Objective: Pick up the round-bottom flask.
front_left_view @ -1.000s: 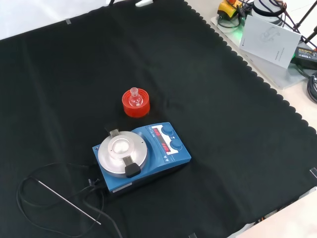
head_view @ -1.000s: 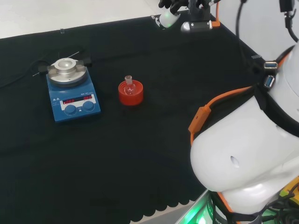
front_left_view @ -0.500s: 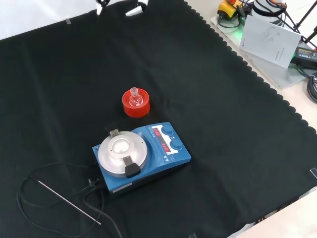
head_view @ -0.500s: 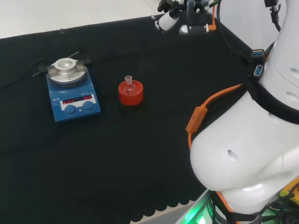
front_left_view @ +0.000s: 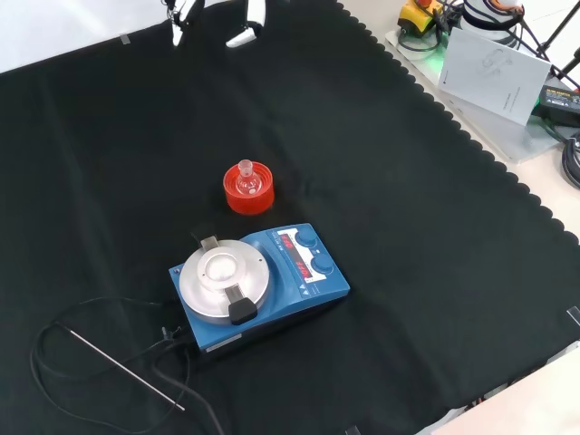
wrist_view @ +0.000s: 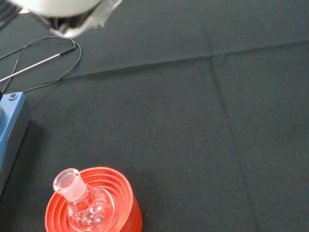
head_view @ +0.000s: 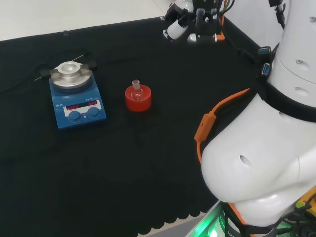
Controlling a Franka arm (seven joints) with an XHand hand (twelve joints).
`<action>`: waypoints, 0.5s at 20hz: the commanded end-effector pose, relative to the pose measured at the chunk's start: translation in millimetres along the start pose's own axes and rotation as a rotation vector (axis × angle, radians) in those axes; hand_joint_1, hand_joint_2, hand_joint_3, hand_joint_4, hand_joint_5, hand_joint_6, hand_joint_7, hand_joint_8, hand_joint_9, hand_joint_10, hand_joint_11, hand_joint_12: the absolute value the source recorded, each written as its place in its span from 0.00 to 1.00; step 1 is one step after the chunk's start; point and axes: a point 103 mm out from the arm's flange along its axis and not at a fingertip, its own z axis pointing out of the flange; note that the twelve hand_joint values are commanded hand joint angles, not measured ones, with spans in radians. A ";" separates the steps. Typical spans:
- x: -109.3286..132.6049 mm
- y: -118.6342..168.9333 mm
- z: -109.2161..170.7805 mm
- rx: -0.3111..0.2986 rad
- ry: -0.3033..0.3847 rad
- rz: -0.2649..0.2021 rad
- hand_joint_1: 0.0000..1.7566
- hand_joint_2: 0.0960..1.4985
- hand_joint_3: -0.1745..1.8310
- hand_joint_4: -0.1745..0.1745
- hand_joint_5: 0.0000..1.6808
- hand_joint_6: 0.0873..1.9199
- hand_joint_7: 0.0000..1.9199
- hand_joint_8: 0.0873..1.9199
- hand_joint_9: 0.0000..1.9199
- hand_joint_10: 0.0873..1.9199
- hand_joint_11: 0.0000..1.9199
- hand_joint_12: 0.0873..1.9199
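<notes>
Head view, left to right: blue stirrer plate (head_view: 77,99) on the left of the worktop (head_view: 148,173), then the round-bottom flask (head_view: 136,90) near the middle, upright in its red ribbed stand (head_view: 138,98). My robot hand (head_view: 190,22) is up at the far edge, right of both and well apart from the flask. I can't tell whether the fingers are straight or curled, but it holds nothing.

Front view: the metal probe and cable (front_left_view: 118,367) lie on the cloth at lower left, clear of the flask.

Wrist view: the flask is a small clear glass bulb with a short neck and flared lip, seated in the stand's rings.

Handling, my judgement:
- Light, looks empty. Weight is no issue.
- Rigid, fragile, smooth glass. It is likely to slip between hard pads.
- The bulb sits low in the stand with the ribs crowding it, so there is little room for fingers around it.
- The neck is the one free part. I'd pinch it from opposite sides just under the lip, so the flare acts as a stop.
- Lift straight up. The stand isn't fixed and may tip or drag along if the pull is angled.
</notes>
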 end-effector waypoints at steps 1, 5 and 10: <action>-7.4 22.7 36.6 0.057 -0.012 -0.037 0.54 0.26 0.65 0.33 0.36 0.00 0.26 0.31 0.29 0.30 0.09 0.69; 10.1 33.6 64.4 0.069 0.070 -0.053 0.55 0.24 0.66 0.34 0.35 0.00 0.26 0.31 0.30 0.30 0.10 0.69; 11.2 34.2 75.7 0.048 0.123 -0.073 0.55 0.22 0.66 0.35 0.35 0.00 0.25 0.31 0.30 0.30 0.09 0.69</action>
